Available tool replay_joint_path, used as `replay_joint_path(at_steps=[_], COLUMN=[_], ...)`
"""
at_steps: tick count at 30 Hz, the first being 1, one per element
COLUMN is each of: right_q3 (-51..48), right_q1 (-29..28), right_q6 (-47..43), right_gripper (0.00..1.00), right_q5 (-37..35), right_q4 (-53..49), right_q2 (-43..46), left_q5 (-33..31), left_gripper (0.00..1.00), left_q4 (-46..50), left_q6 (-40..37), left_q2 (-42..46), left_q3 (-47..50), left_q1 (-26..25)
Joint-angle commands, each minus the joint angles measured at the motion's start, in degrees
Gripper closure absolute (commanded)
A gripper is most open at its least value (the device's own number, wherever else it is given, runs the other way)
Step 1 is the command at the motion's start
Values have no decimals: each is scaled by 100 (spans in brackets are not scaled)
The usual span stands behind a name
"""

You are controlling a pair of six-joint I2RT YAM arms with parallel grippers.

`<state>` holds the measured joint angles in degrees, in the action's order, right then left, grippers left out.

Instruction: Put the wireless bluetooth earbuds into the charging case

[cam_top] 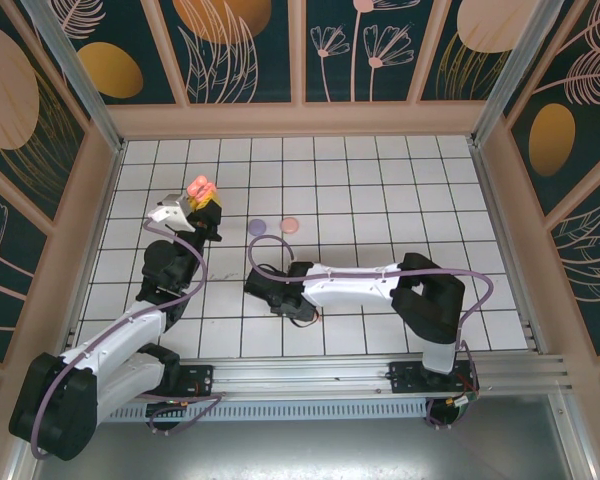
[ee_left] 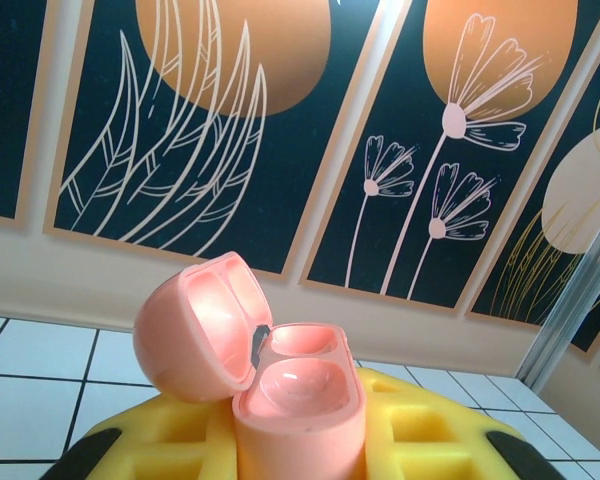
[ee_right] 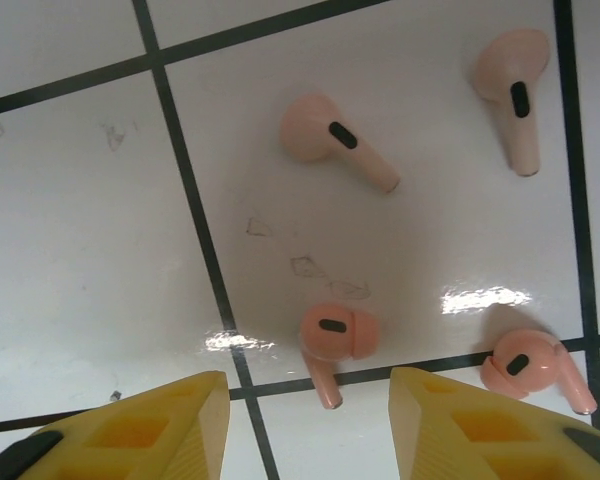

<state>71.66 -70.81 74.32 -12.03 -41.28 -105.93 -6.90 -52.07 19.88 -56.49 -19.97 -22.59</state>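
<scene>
While the left tool (ee_left: 310, 445) clamps the open case (ee_left: 298, 392), the right tool (ee_right: 308, 400) gapes over four earbuds (ee_right: 335, 332).

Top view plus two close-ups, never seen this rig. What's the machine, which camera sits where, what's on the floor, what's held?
Two robot arms are bolted side by side at the near edge of a white tiled floor. The wide picture comes from a fixed camera above and behind them; the close-ups come from a camera on each wrist. The left hand is shut on an open pink charging case, whose wells look empty. The right hand is open, holding nothing, above two pale pink earbuds and two coral earbuds lying on the tiles. A lilac disc and a pinkish disc lie mid-floor; I can't tell what they are.
</scene>
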Motion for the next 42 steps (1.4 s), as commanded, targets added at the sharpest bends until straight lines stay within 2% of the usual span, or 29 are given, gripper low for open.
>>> replay_joint_path(at_steps=[1, 22, 34, 42], right_q3=[69, -29, -95, -188], right_q1=[71, 304, 366, 306], right_q6=[218, -23, -146, -113], right_gripper=[53, 53, 59, 59], right_q5=[-159, 100, 190, 245], right_q4=[-303, 225, 392, 449], right_q2=[-68, -454, -508, -434], left_q5=[47, 208, 261, 295], left_gripper=[100, 100, 100, 100], left_q4=[-123, -154, -163, -163], left_q6=[130, 303, 315, 330], left_q2=[72, -125, -274, -334], left_q3=[-25, -70, -130, -148], left_q1=[-9, -17, -17, -17])
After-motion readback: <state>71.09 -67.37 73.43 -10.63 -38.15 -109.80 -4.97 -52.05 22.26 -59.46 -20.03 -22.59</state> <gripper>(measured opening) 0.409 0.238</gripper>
